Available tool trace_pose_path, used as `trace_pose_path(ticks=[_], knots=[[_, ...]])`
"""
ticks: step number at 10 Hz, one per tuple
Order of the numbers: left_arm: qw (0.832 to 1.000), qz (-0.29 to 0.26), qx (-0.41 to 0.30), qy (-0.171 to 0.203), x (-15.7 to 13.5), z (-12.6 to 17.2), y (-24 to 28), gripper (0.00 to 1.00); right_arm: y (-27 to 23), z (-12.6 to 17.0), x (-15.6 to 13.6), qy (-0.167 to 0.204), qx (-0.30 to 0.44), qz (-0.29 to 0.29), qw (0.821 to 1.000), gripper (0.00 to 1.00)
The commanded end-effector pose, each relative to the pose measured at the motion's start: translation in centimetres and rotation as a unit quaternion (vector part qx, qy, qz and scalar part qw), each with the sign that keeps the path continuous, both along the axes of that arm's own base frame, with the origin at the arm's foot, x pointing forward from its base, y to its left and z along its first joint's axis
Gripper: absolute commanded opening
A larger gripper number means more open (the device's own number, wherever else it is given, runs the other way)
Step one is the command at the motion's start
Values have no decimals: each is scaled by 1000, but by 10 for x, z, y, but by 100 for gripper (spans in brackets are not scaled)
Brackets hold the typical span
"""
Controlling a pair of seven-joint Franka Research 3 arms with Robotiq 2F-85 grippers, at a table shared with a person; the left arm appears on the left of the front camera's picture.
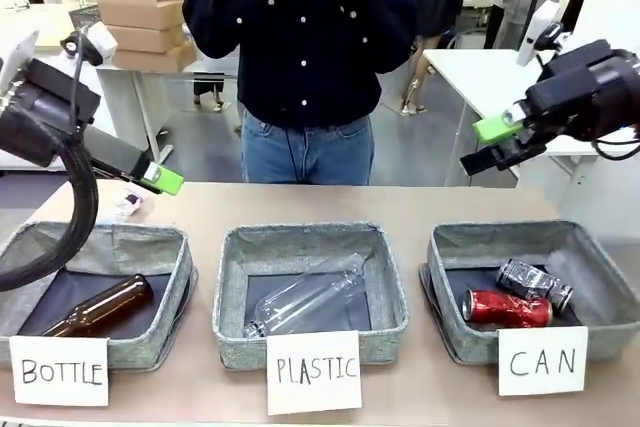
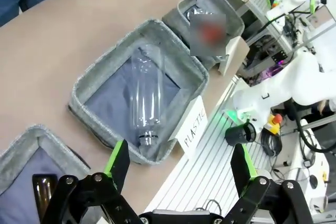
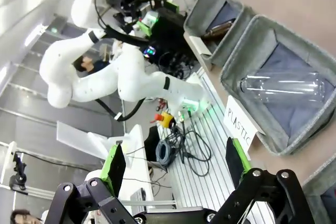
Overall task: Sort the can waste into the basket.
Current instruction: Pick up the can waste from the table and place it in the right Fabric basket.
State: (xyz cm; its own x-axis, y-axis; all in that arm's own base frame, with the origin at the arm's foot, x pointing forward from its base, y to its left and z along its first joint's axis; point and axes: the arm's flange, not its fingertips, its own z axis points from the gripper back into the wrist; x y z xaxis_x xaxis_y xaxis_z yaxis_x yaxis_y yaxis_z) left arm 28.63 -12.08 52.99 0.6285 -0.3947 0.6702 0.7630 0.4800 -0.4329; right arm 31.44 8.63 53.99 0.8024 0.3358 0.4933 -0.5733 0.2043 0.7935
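The dented red metal drink can with silver ends lies on its side on the dark bottom of the grey fabric rectangular basket, which stands behind a white card lettered "CAN" at the right end of the table. The dented black-and-silver printed can lies just behind it in the same basket.

The right gripper hangs in the air above and beyond the basket's far left corner, well apart from both cans. Its green-padded fingers are spread wide with nothing between them, as its wrist view also shows.

The left gripper is over the far left of the table, likewise spread wide and empty.

A clear plastic bottle lies in the middle basket, and a brown glass bottle lies in the left basket.
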Motion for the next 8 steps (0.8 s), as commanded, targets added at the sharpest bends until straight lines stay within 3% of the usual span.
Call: trace_pose_path(ticks=[1, 8], knots=[[1000, 4, -12, -2, 4, 2, 3, 100, -3, 1, 2, -11, -1, 8, 1000, 100], [1000, 4, -12, -2, 4, 2, 3, 100, -3, 1, 2, -11, -1, 8, 1000, 100]])
